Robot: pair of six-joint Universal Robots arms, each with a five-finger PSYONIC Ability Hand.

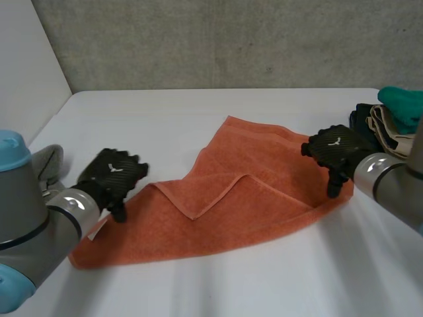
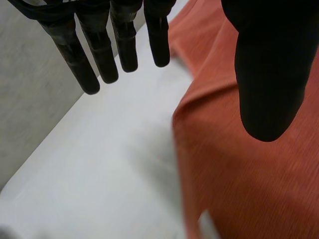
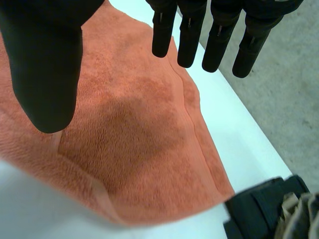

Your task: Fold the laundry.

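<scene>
An orange towel (image 1: 231,205) lies spread on the white table (image 1: 198,112), with one corner folded over its middle into a point. My left hand (image 1: 112,175) hovers at the towel's left edge, open and holding nothing. In the left wrist view its thumb (image 2: 269,74) is over the towel (image 2: 249,174) and its fingers (image 2: 99,55) are over bare table. My right hand (image 1: 337,148) is over the towel's right corner, also open. In the right wrist view its thumb is above the towel (image 3: 144,149) and its straight fingers are mostly past the towel's edge.
A pile of dark and beige clothes (image 1: 380,125) with a teal piece (image 1: 403,102) on top sits at the table's right edge, close to my right hand. The dark clothes (image 3: 264,209) lie just past the towel's corner. A grey wall stands behind the table.
</scene>
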